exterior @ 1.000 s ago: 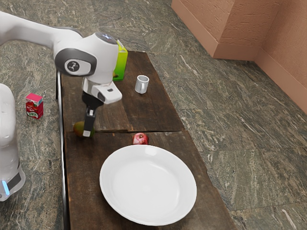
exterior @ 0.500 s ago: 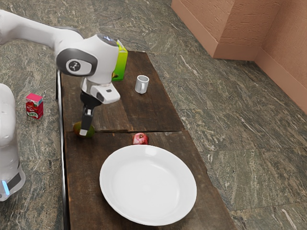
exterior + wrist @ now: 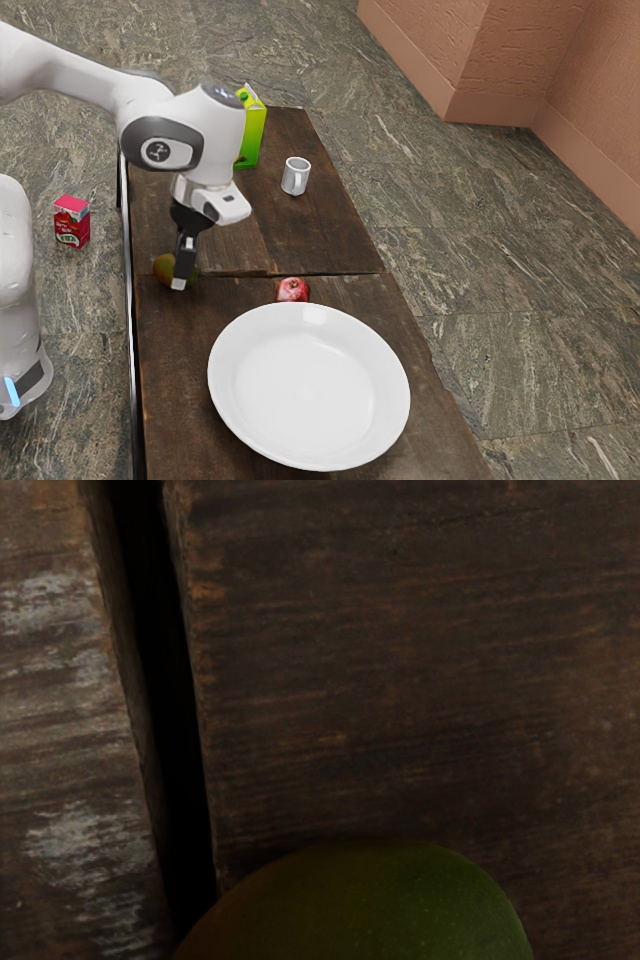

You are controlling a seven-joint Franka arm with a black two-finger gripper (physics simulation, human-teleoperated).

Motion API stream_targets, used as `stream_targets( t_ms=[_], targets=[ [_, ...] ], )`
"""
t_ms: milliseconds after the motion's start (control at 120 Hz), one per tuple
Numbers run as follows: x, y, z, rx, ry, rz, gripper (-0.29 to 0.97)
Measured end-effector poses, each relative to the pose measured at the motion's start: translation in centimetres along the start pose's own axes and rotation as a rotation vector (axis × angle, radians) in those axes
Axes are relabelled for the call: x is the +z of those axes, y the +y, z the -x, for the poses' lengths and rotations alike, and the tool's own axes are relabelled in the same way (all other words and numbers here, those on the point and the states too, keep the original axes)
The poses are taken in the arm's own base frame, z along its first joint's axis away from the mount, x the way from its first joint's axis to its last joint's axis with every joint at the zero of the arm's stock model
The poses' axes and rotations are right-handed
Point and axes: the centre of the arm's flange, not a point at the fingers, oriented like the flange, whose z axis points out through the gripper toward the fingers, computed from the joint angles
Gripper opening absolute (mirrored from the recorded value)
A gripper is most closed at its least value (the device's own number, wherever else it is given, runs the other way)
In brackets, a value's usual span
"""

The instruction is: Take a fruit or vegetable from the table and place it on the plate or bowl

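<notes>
**Exterior view, L to R**

1. A small red carton (image 3: 71, 220) stands on the stone floor, off the table (image 3: 300, 230) and well apart from it.
2. The mango (image 3: 161, 266), green w/ an orange flush, sits at the table's edge on the exterior view's left, at the seam between the two tabletop sections.
3. The gripper (image 3: 181, 282) points straight down, directly at the mango's side and overlapping it. Grip state: cannot tell. The black pincer is seen edge-on, so neither its opening nor any hold on the fruit is readable.
4. A green carton (image 3: 250, 125) stands upright at the far end of the table.
5. A white mug (image 3: 295, 175) stands upright near the carton, apart from it.
6. A round red fruit (image 3: 292, 290), approx. pomegranate-like, lies just beyond the plate's far rim.
7. The white plate (image 3: 308, 385) occupies the near section of the table.

**Wrist view**

1. The mango (image 3: 360, 905) is blurred directly under the hand.
2. Dark plank grain is visible, plus a black gap (image 3: 170, 730) between planks just beside the fruit. The exterior view gives the same seam as a thin line only.
</notes>
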Motion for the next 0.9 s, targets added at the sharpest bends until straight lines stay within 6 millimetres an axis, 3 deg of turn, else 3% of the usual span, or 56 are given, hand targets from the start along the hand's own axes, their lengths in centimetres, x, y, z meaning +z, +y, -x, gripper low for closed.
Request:
stream_targets(
  t_ms=[150,250,483,900],
  targets=[
    [0.2,-0.1,-0.3,-0.002,0.006,-0.004,0.37],
    [-0.9,0.2,-0.1,0.002,0.012,-0.013,0.23],
    [-4.4,0.9,0.1,0.009,0.037,-0.039,0.19],
    [-11.4,5.9,-0.9,0.084,0.123,-0.147,0.15]
  ],
)
